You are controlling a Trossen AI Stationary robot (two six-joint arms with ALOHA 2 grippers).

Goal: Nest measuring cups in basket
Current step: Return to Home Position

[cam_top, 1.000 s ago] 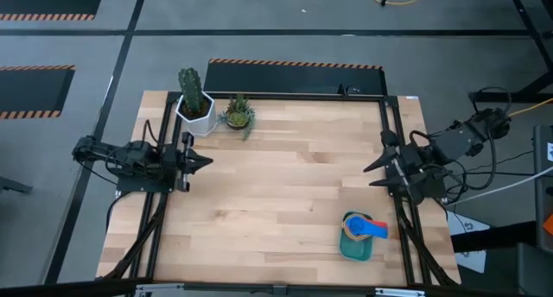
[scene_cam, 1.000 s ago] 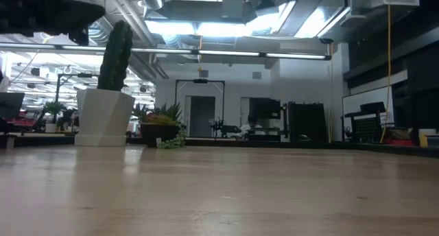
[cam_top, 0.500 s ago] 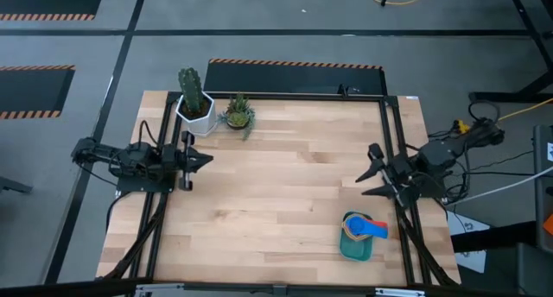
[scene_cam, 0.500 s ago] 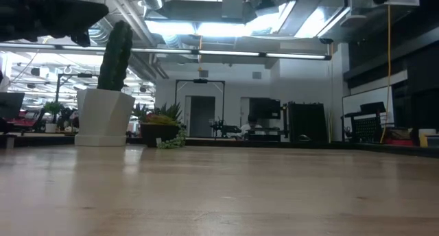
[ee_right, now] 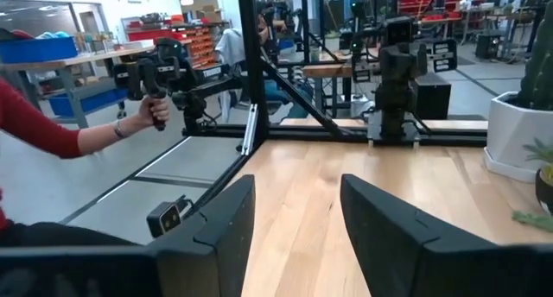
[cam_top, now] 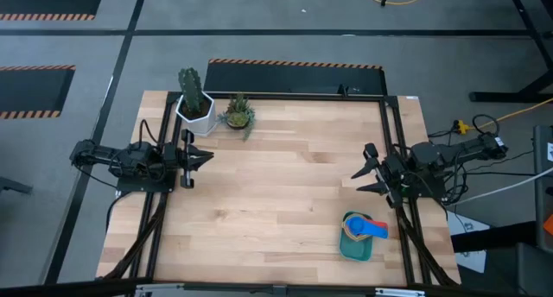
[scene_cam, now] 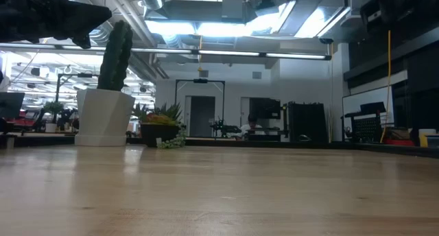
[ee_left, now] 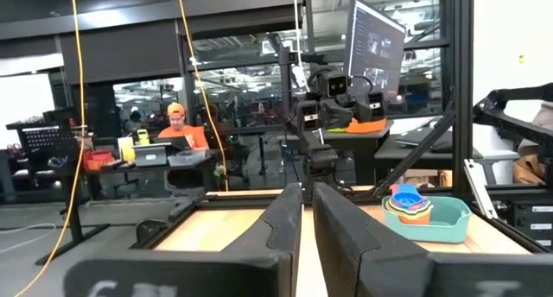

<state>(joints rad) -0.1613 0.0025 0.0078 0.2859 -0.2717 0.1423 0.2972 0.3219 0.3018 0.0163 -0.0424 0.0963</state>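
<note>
The small teal rounded-rectangular plastic basket (cam_top: 353,253) sits on the pale wooden worktop (cam_top: 276,202) near its 4 o'clock corner in the high view, just inside the dark frame rail on that side. Nested inside it is the stack of small plastic measuring cups (cam_top: 366,228). The dark blue cup is uppermost and a little red shows at its side. The left wrist view also shows orange and yellow rims lower in the stack.

The right hand (cam_top: 362,167) hangs at about 12 o'clock from the basket, near it but apart, over the worktop's 3 o'clock edge. Its arm reaches in roughly level from 3 o'clock, with the wrist aimed toward 9 o'clock. The two fingers are partly open with nothing between them.

The left hand (cam_top: 206,157) is at the worktop's 9 o'clock edge, well apart from the basket. Its arm is stretched level and points toward 3 o'clock, facing the right hand across the boards. Its fingers are drawn together to a thin slit and hold nothing.

At 11 o'clock stands a white faceted plant pot (cam_top: 195,114) with a tall green cactus. Just beside it, at its 3 o'clock, is a small leafy plant (cam_top: 237,115).

Beyond the worktop, a person's red sleeve (ee_right: 43,133) shows in the right wrist view, the person's hand gripping a dark handle.
</note>
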